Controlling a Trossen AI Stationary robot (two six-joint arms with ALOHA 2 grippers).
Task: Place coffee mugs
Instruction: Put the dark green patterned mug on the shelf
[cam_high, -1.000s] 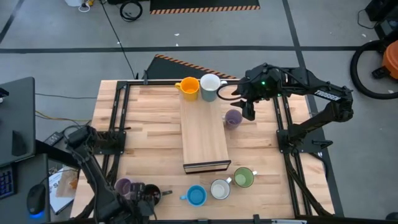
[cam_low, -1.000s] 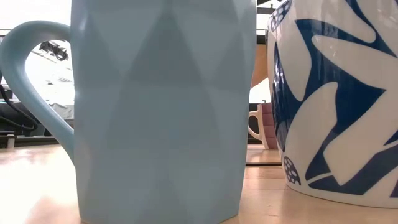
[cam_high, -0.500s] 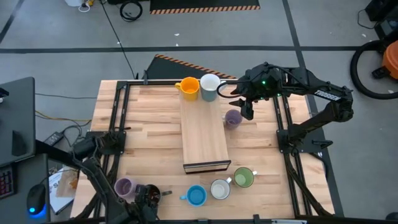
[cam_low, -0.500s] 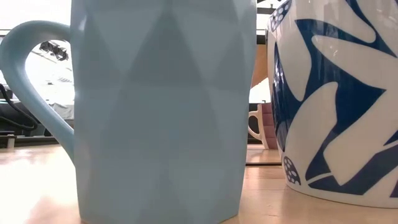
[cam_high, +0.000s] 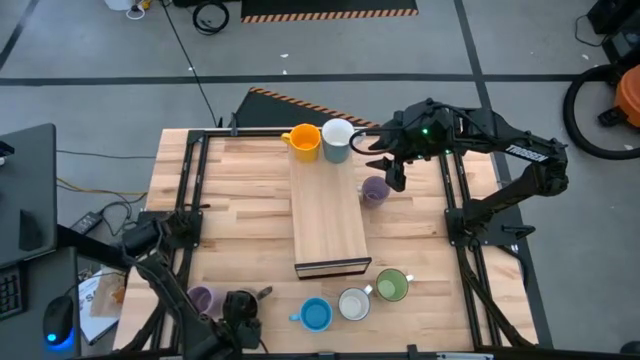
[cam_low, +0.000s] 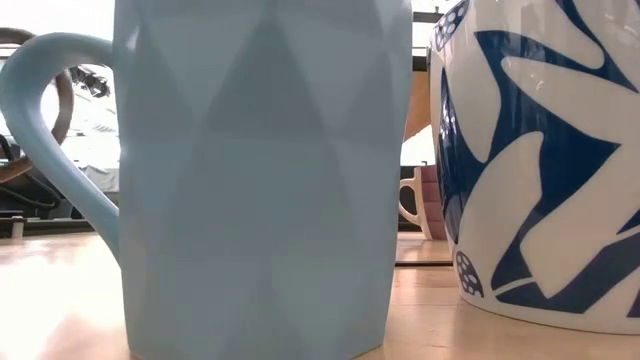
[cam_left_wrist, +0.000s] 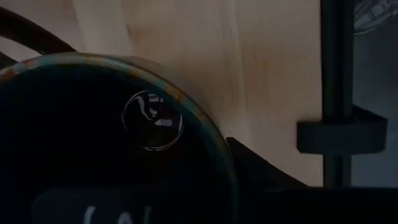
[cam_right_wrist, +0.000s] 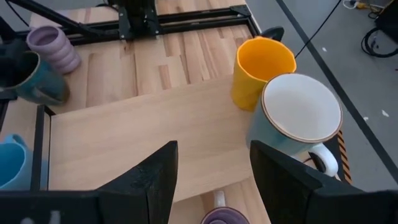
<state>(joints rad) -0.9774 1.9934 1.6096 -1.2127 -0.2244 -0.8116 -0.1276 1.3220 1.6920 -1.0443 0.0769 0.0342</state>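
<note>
Apparently early; orange mug (cam_high: 302, 140) and white mug (cam_high: 338, 138) placed just beyond the right end effector (cam_high: 396, 180), on the wooden board, a lavender mug (cam_high: 375, 190) off to its side; left end effector (cam_high: 240, 306) pinching the dark mug (cam_right_wrist: 34, 81); blue mug (cam_high: 316, 315) and green mug (cam_high: 392, 286) waiting beside it.

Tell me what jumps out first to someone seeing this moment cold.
The long wooden board lying down the middle of the table draws the eye, with an orange mug and a white mug at its far end. A blue mug, another white mug and a green mug stand past its near end. The left gripper is over a dark mug at the near edge.
</note>
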